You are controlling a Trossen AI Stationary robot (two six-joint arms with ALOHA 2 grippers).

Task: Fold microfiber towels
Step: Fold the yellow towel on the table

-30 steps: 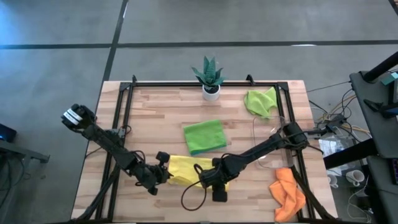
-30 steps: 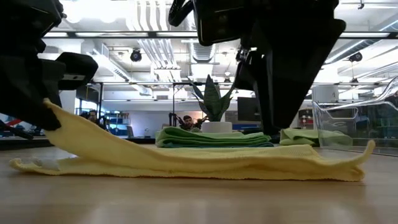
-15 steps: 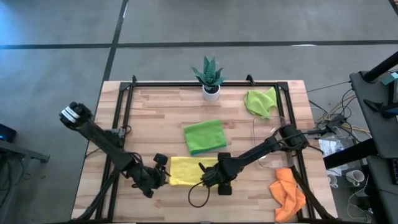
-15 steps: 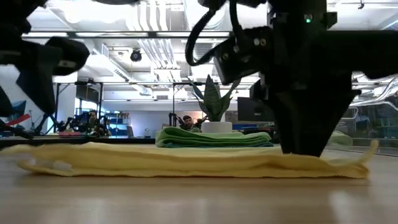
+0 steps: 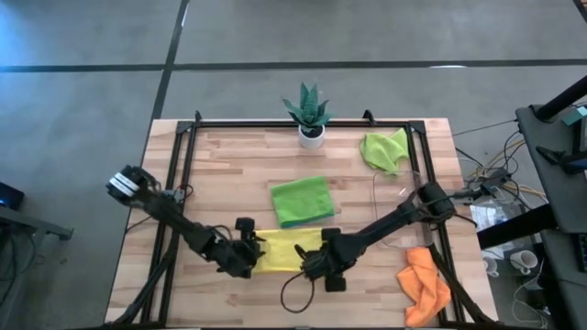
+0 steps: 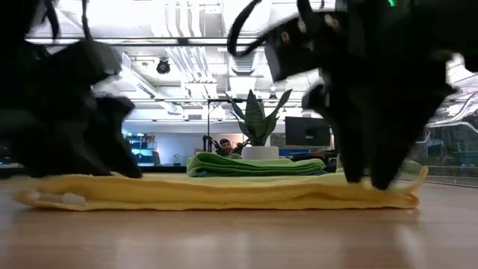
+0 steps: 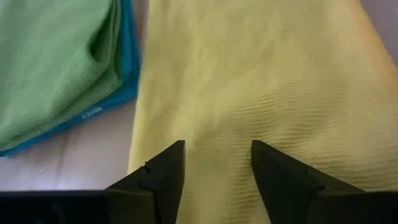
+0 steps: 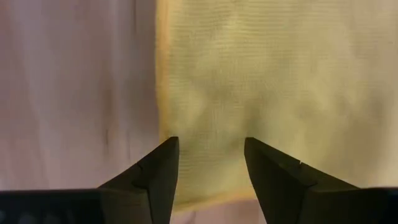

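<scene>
A yellow towel (image 5: 289,249) lies flat and folded near the table's front edge. My left gripper (image 5: 249,255) stands open over its left end, and the left wrist view shows yellow cloth (image 7: 261,74) between the fingers. My right gripper (image 5: 316,266) stands open over the towel's right end (image 6: 399,196), at its edge (image 8: 163,93). Behind the yellow towel, a folded green towel (image 5: 301,201) rests on a blue one (image 7: 127,68). A crumpled lime green towel (image 5: 385,149) lies far right and an orange towel (image 5: 424,284) near right. My left gripper points down at the yellow towel's left end (image 6: 112,181) with its fingers apart; whether the tips touch the cloth, I cannot tell. My right gripper's open fingers (image 6: 373,175) reach down to the top of the towel's right end; whether they touch it, I cannot tell.
A small potted plant (image 5: 310,115) stands at the far edge's middle. A clear plastic tray (image 5: 393,215) sits at the right, between the lime green and orange towels. A black frame (image 5: 183,156) runs along the table's sides. Bare wood lies at the far left.
My left gripper has let go of the yellow towel's left end, which it held raised; that end has dropped and the towel now lies flat. The left gripper has stayed over the towel's left end. My right gripper has shifted to the towel's right end.
</scene>
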